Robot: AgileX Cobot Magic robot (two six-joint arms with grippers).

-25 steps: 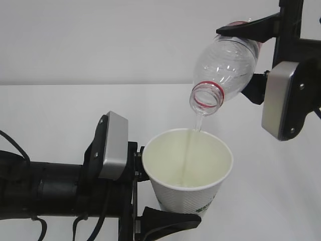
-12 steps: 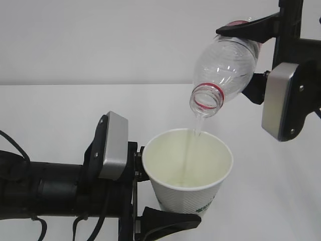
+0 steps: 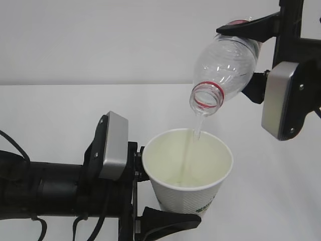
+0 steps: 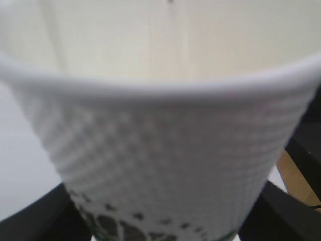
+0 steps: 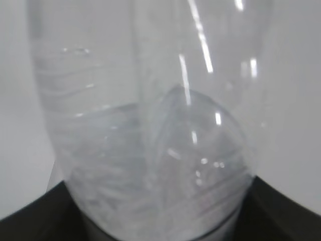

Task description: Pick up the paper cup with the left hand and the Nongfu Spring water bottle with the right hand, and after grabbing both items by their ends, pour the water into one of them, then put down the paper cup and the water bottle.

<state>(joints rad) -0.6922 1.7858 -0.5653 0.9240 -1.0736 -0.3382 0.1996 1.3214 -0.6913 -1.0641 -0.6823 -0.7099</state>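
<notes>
Paper cup point(image 3: 188, 173): white, tapered, embossed wall, dark green print near the base; upright at 6 o'clock of the exterior view, mouth open to the top. In the left wrist view the cup point(image 4: 165, 145) fills the frame, blurred, with black fingers point(image 4: 35, 221) at its lower left and lower right

Left hand point(image 3: 165, 221): black arm with grey plate, reaching in from 9 o'clock; jaws set wide and clamped on the lower part of the paper cup, one finger visible under it at 6 o'clock

Nongfu Spring water bottle point(image 3: 225, 68): clear plastic, red neck ring, capless; tilted with the mouth down toward 7 o'clock, above the cup and apart from its rim. Right wrist view shows the bottle point(image 5: 150, 125) body close up, blurred

Water point(image 3: 193, 143): thin clear stream falling from the bottle mouth into the cup

Right hand point(image 3: 251, 52): black arm with grey plate at 2 o'clock; jaws set wide, gripping the bottle's base end, one finger above, one below
</notes>
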